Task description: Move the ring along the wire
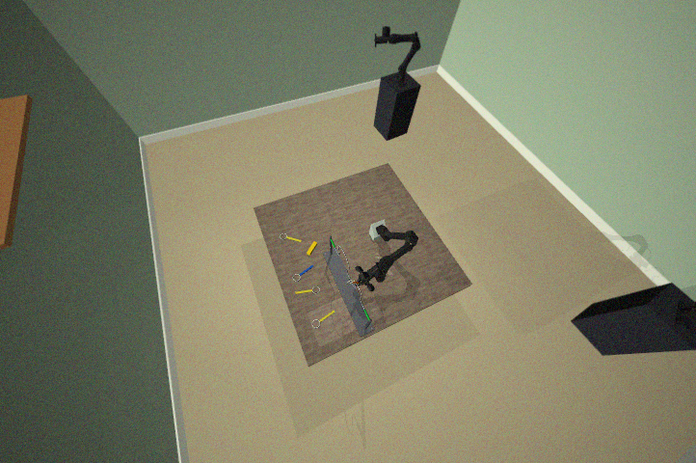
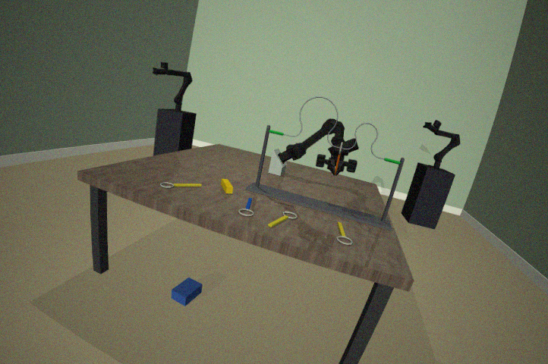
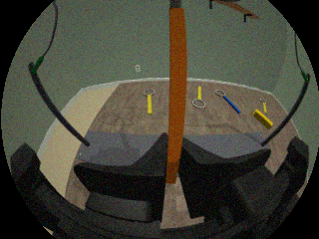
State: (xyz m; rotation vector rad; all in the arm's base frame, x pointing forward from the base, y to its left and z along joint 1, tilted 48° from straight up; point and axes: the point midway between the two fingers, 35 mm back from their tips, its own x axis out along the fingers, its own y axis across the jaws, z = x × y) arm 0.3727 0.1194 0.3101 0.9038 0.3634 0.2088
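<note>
From where I stand, the gripper (image 1: 357,282) (image 2: 335,172) (image 3: 169,135) is clamped on the orange handle (image 1: 355,283) (image 2: 338,159) (image 3: 177,75), and the ring looks to be at the wire's (image 1: 346,260) (image 2: 319,97) middle dip, inward of the tabletop's (image 1: 414,284) (image 2: 124,176) (image 3: 155,119) long edges. Pickup is done; by my reckoning roughly half the wire, the hanging and the release remain.
</note>
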